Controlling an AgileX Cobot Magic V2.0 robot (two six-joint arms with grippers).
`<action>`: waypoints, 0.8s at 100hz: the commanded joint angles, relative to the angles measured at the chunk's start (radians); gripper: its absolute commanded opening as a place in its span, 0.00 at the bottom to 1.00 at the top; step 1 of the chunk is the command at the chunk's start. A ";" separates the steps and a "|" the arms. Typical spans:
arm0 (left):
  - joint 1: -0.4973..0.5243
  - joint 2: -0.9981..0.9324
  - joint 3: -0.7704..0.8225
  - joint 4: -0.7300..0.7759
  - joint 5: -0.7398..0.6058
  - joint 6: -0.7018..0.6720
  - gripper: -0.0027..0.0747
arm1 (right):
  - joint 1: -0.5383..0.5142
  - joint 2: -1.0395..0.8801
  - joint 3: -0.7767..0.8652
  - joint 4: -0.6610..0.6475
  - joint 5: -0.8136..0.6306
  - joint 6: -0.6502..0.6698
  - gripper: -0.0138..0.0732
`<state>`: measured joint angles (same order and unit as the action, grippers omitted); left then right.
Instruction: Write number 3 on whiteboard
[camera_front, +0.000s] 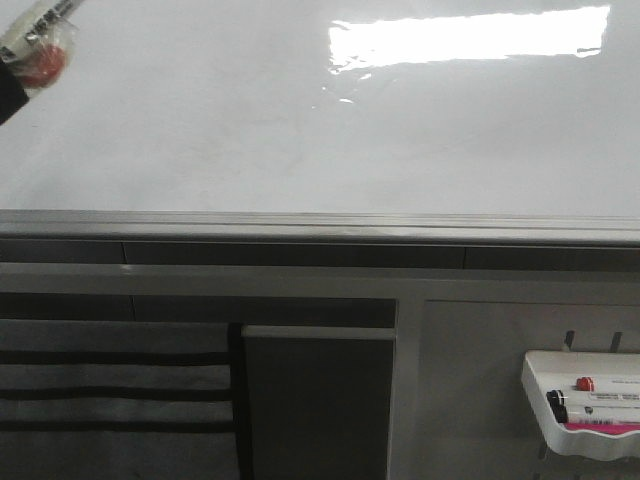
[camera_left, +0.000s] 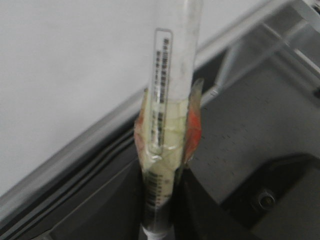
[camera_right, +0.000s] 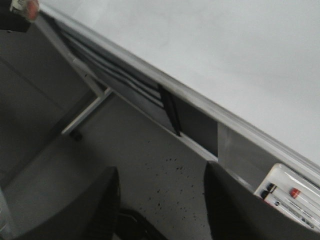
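The whiteboard fills the upper front view, glossy white with glare at the top right and a grey metal bottom edge. No number 3 shows on it. My left gripper is in front of the board at the upper left of the front view, shut on a white marker wrapped in clear tape, with orange pads on its sides. In the left wrist view the marker points towards the board; its tip is out of view. My right gripper is open and empty, below the board, over the floor.
A small white marker tray hangs at the lower right below the board, holding a red-capped and two black-capped markers; it also shows in the right wrist view. The board's grey stand frame runs beneath the edge.
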<state>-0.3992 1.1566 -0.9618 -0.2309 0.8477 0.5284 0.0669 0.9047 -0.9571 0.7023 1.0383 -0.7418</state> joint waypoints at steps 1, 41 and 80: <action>-0.064 -0.021 -0.054 -0.121 0.089 0.150 0.01 | 0.062 0.049 -0.063 0.040 0.026 -0.064 0.54; -0.297 -0.020 -0.056 -0.293 0.131 0.391 0.01 | 0.367 0.258 -0.163 0.027 0.042 -0.377 0.54; -0.333 -0.017 -0.056 -0.291 0.131 0.391 0.01 | 0.554 0.386 -0.334 -0.032 0.103 -0.369 0.54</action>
<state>-0.7232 1.1566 -0.9837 -0.4817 1.0059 0.9165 0.5962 1.2946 -1.2348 0.6447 1.1485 -1.1276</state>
